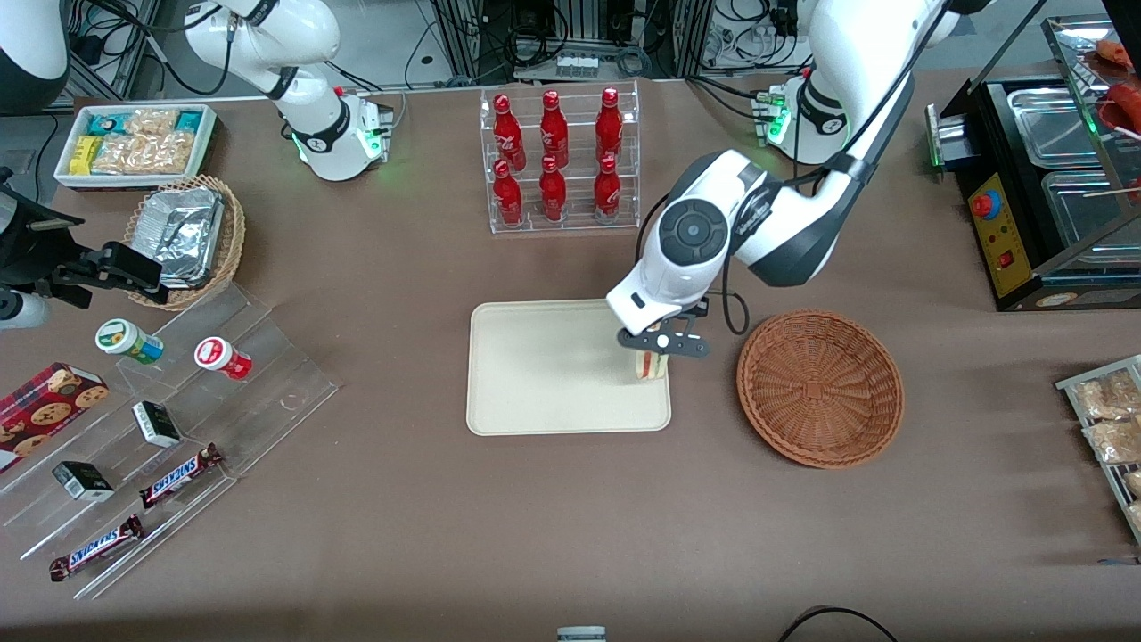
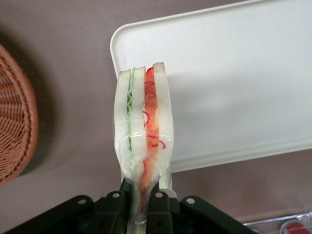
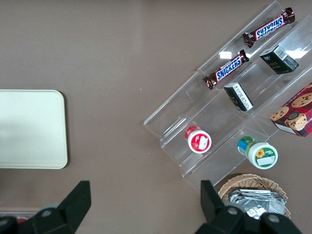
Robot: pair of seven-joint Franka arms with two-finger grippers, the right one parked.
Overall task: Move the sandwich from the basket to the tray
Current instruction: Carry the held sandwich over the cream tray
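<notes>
The wrapped sandwich (image 1: 652, 364) (image 2: 144, 136), white bread with red and green filling, is pinched at its narrow end by my gripper (image 1: 658, 348) (image 2: 141, 207), which is shut on it. It hangs over the edge of the cream tray (image 1: 544, 374) (image 2: 234, 78) that lies nearest the basket. The round reddish-brown basket (image 1: 820, 388) (image 2: 14, 131) stands beside the tray toward the working arm's end of the table, with nothing visible inside.
A clear rack of red bottles (image 1: 557, 160) stands farther from the front camera than the tray. A clear stepped shelf with snacks (image 1: 160, 428) (image 3: 234, 92) and a tan basket with foil (image 1: 187, 236) lie toward the parked arm's end. A black appliance (image 1: 1043, 196) sits near the working arm's end.
</notes>
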